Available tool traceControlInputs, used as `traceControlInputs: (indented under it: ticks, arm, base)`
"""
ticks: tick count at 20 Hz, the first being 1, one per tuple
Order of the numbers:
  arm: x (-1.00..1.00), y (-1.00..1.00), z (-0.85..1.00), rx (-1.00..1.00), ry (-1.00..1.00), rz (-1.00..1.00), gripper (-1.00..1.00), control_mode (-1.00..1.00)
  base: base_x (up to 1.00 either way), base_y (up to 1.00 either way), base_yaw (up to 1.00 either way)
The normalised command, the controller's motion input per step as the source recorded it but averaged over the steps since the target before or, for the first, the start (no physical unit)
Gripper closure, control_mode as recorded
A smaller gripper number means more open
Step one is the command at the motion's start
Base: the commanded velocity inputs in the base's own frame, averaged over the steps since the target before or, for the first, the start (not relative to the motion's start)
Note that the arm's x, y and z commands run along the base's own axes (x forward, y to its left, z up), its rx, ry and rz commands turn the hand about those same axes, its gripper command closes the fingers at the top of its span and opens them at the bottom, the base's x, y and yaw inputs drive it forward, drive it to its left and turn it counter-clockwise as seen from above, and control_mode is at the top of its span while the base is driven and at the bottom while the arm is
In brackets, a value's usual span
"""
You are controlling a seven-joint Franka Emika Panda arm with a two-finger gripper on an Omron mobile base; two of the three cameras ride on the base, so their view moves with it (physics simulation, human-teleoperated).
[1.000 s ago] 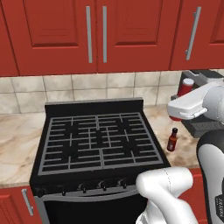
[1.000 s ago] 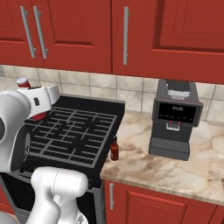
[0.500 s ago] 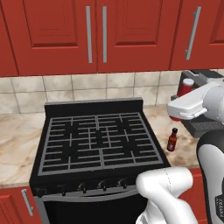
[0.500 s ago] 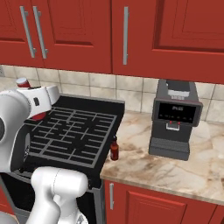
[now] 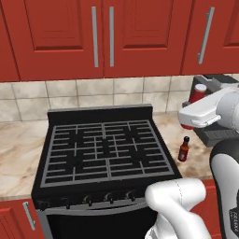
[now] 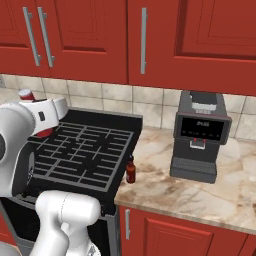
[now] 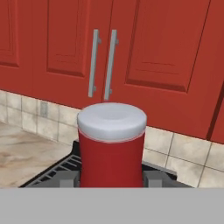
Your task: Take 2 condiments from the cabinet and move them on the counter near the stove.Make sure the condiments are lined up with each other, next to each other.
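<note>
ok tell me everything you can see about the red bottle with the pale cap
The red bottle is a plain, smooth cylinder with no label showing, topped by a wide, flat pale cap with rounded edges. It looks like glossy plastic. It stands upright, capped, clamped low down between the two fingers of the gripper, held in the air in front of the closed red cabinet doors. In the left base view it shows beside the white arm.

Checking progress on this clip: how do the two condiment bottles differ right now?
The brown bottle stands on the counter right of the stove; the red bottle is held in the air between the fingers. The brown one has a black cap and narrow neck; the red one has a pale, wide cap. Both are upright.
</note>
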Motion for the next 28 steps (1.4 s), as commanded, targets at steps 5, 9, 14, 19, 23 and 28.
traceControlInputs:
  ticks: [5, 9, 14, 19, 23, 28]
  arm:
    - [0.01, -0.15, -0.17, 0.00, 0.00, 0.04, 1.00, -1.00]
    - [0.00, -0.56, -0.36, 0.00, 0.00, 0.22, 1.00, -1.00]
    - [0.01, -0.47, -0.58, -0.07, 0.01, 0.25, 1.00, -1.00]
    - [0.15, -0.17, -0.70, -0.09, 0.05, 0.13, 1.00, -1.00]
    - [0.26, -0.07, -0.78, -0.01, 0.00, 0.01, 1.00, -1.00]
    - [0.14, -0.15, -0.29, 0.02, 0.00, 0.00, 1.00, -1.00]
  base:
    - [0.00, 0.00, 0.00]
    - [0.00, 0.00, 0.00]
    - [0.00, 0.00, 0.00]
    - [0.00, 0.00, 0.00]
    - [0.00, 0.00, 0.00]
    - [0.00, 0.00, 0.00]
